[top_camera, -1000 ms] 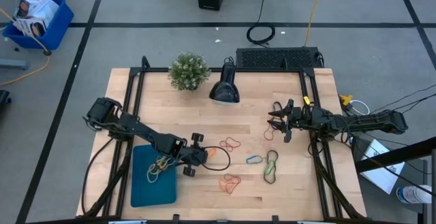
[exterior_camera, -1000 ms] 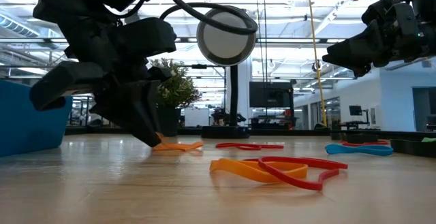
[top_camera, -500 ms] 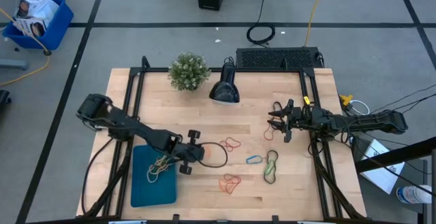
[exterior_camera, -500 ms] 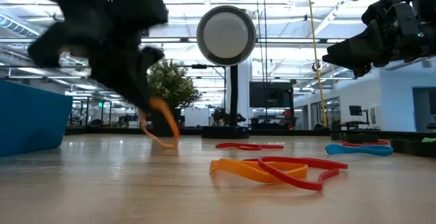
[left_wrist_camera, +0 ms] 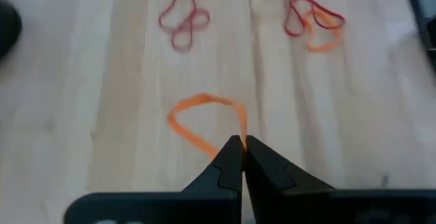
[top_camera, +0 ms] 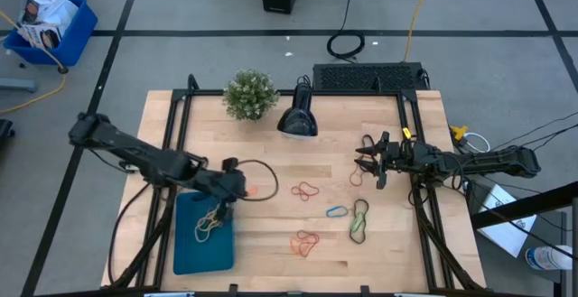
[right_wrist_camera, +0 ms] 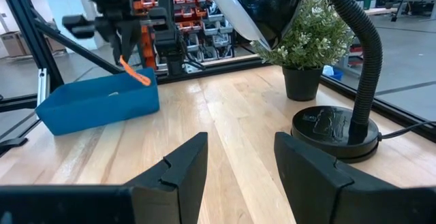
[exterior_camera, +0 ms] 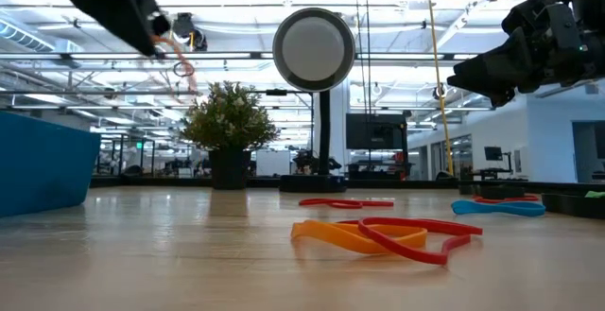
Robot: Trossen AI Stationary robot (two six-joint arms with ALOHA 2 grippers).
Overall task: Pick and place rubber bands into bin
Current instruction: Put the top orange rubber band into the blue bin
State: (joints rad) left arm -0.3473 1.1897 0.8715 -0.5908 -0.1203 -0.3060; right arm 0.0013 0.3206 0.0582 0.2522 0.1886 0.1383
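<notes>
My left gripper is shut on an orange rubber band, high above the table just off the bin's far right corner; it also shows in the low view and the right wrist view. The teal bin lies at the near left with a few bands in it. More bands lie on the wood: red, blue, green and dark, orange and red. My right gripper is open and empty above the table's right side. My left gripper pinches the orange band at one spot of its loop between its two fingertips. The fingers slant down from the table's left. The band hangs slack below them as an open loop, lifted clear of the table.
A potted plant and a black desk lamp stand at the table's far edge. A black cable loop trails from the left arm. Black frame rails run along both sides of the table.
My left gripper has risen from the table and gone toward the left edge and a little toward the far edge, staying shut. The orange band, which lay on the wood under the fingers, has been lifted clear and now hangs below them.
</notes>
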